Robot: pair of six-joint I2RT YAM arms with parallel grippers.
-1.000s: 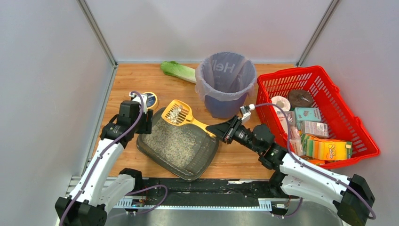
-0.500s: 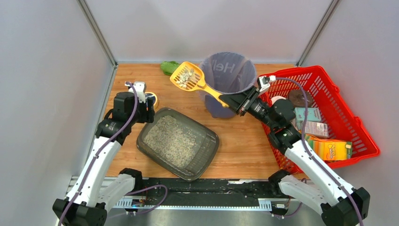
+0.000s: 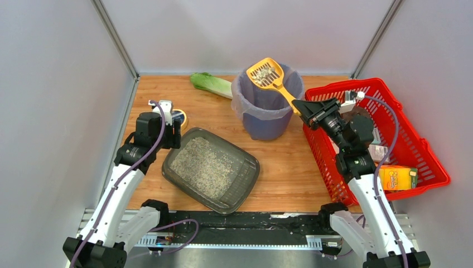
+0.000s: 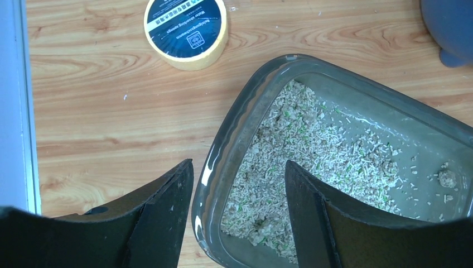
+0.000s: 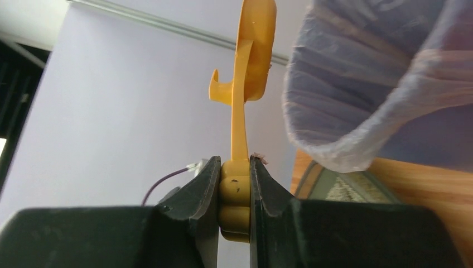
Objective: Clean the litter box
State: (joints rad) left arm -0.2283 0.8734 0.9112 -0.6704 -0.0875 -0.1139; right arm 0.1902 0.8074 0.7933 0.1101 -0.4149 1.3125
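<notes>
The right jaws pinch the handle of the yellow scoop [image 3: 267, 73], keeping its loaded head over the purple-lined bin [image 3: 266, 120], presumably to dump. The left jaws hang spread and idle, well above the rim of the litter box [image 3: 244, 174], which sits on the worktop near-left of the bin.

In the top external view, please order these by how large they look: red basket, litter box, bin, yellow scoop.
1. red basket
2. litter box
3. bin
4. yellow scoop, clearly the smallest, although it is raised nearer the camera, which may enlarge it slightly.
</notes>
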